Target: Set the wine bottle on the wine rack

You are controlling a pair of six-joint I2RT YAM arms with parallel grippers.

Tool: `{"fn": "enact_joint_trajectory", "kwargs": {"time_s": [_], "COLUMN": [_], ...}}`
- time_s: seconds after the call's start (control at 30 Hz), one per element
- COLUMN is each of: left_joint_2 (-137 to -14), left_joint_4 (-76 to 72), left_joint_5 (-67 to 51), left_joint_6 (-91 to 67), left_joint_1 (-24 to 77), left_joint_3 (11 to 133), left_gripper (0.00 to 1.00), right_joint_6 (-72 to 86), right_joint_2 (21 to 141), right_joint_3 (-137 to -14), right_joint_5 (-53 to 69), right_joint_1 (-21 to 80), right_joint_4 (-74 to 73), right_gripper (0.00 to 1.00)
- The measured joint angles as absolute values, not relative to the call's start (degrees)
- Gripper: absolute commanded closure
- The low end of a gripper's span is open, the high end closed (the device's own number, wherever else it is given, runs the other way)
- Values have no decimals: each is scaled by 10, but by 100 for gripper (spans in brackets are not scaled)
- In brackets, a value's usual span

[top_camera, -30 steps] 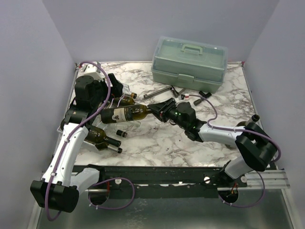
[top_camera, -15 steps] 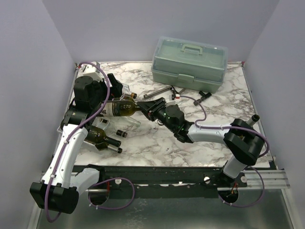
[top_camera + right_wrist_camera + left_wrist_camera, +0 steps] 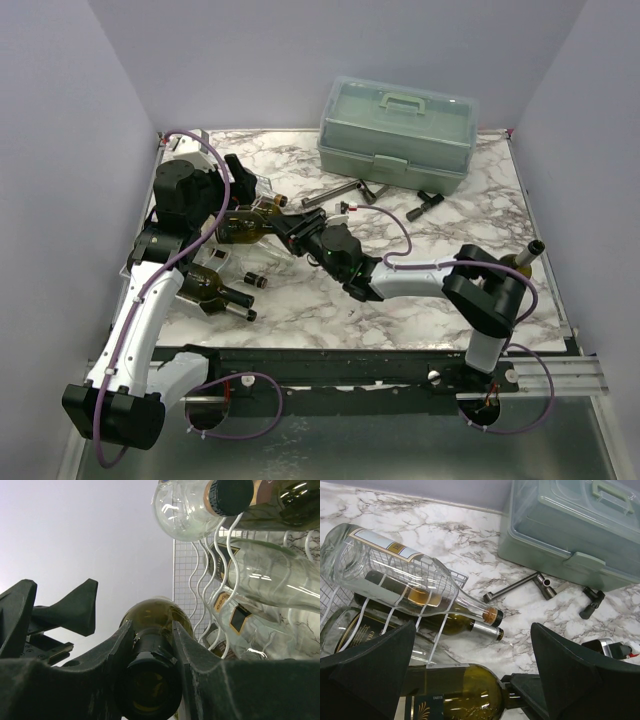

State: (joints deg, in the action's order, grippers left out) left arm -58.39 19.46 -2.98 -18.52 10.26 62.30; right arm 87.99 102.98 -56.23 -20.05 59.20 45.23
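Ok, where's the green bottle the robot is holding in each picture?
Top external: the wine bottle lies left of centre, its neck in the right gripper.
Left wrist: bottom centre, in front of the other bottles.
Right wrist: low centre, seen neck-first between the fingers.
Shared landmark: the wine rack, white wire right beside it.

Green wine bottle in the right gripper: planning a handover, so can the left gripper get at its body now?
Not as it stands: the left gripper is open, but its fingers are off to one side of the green wine bottle and would have to move and turn first, and the right gripper clamps only the neck.
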Motion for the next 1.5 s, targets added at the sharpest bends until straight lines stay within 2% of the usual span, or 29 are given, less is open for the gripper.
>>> {"fn": "enact_joint_trajectory", "kwargs": {"time_s": [0.37,1.13,1.5], "left_joint_2": [-584,-577,-572], "left_joint_4": [195,195,195], "left_joint_5": [-23,-19,-1], "left_joint_6": [-178,-173,-168], "left_joint_1": [103,103,103], "left_joint_3": [623,623,623], "left_gripper": [1,1,1], "right_joint_6": [878,902,940], "right_joint_2": [1074,1143,1154], "right_joint_3": [-619,-648,-656], "right_joint_5": [-237,-283,-281], "right_joint_1": [615,648,649], "right_joint_4": [452,450,450], "right_gripper": [99,99,86]}}
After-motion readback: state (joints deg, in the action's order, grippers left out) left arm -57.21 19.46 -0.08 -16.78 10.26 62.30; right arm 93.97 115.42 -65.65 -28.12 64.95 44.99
